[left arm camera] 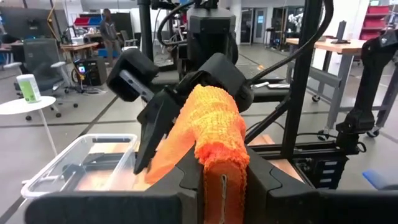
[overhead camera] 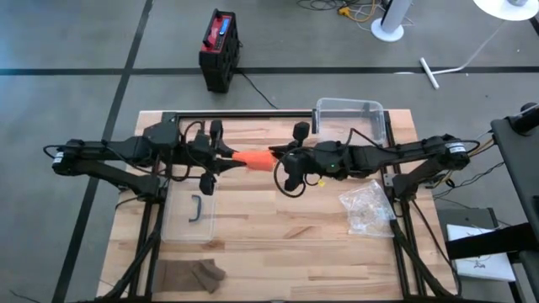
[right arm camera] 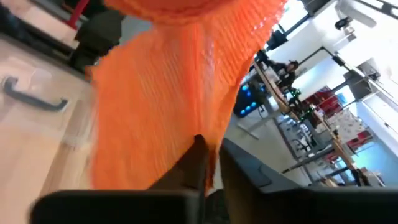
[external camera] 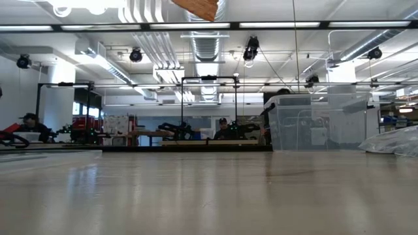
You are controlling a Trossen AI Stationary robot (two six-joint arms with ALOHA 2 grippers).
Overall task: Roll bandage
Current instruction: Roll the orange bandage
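An orange bandage (overhead camera: 253, 160) hangs in the air above the table's middle, stretched between my two grippers. My left gripper (overhead camera: 229, 157) points level toward the table's right and is shut on the bandage's rolled end (left arm camera: 221, 149). My right gripper (overhead camera: 276, 158) faces it from the right and is shut on the loose strip (right arm camera: 168, 106). In the left wrist view the right gripper (left arm camera: 186, 106) stands just behind the roll. In the low view only a corner of the bandage (external camera: 199, 8) shows at the picture's top. My left gripper pinches the bandage's rolled end (left arm camera: 222, 177) between its two fingers, coming level from the table's left. The roll is lifted clear of the table and sticks out forward past the fingertips. My right gripper pinches the loose strip's lower edge (right arm camera: 208, 146) in the narrow gap between its two fingers (right arm camera: 194, 165), level from the table's right. The strip spreads wide beyond the fingers toward the roll, clear of the table; I cannot tell whether it holds one layer or several.
A clear plastic bin (overhead camera: 349, 118) stands at the table's far right, its lid with a dark handle (overhead camera: 192, 210) lies near left. A crumpled plastic bag (overhead camera: 366, 206) lies at the right, brown cloth pieces (overhead camera: 198, 273) at the near edge.
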